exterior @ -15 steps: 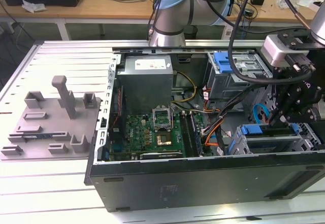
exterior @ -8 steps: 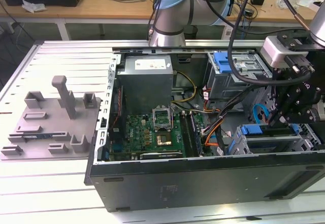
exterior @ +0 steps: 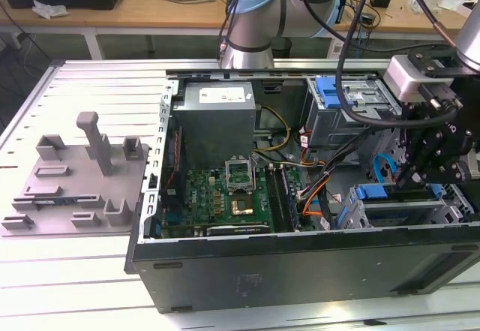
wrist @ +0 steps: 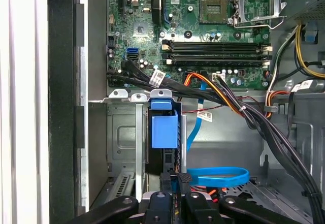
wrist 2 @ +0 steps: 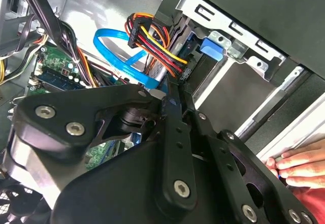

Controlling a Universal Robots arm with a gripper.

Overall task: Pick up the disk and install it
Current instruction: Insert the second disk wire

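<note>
- exterior view: an open black computer case point(exterior: 300, 271) lies on its side on a pale slatted metal bench point(exterior: 75, 271), its green motherboard point(exterior: 225, 196) and a boxy grey power supply point(exterior: 217, 117) exposed.
- a grey moulded plastic fixture point(exterior: 75, 181) with upright posts sits on the bench at the exterior view's left, well apart from the arm.
- the arm's black pincer point(exterior: 431, 166) hangs over the drive bay at the case's right end, just above a blue plastic carrier edge point(exterior: 375, 192) seated in the grey metal cage point(exterior: 397, 211); a second blue carrier point(exterior: 330, 91) lies in the far bay.
- second wrist view: the pincer's matte black linkages point(wrist 2: 172, 148) with bright screw heads crowd the near part of the picture; a bundle of red, yellow and black wires point(wrist 2: 152, 41) and a glossy blue ribbon loop point(wrist 2: 114, 51) sit beyond, beside the stamped metal cage with a blue tab point(wrist 2: 210, 49).
- a person's fingertips point(wrist 2: 299, 163) rest at the case edge.
- first wrist view: the disk point(wrist: 165, 127) stands in the cage slot, blue carrier end outward, directly ahead of the pincer point(wrist: 175, 183).
- the fingers appear drawn close together at the disk's edge, but i cannot tell whether they grip it.
</note>
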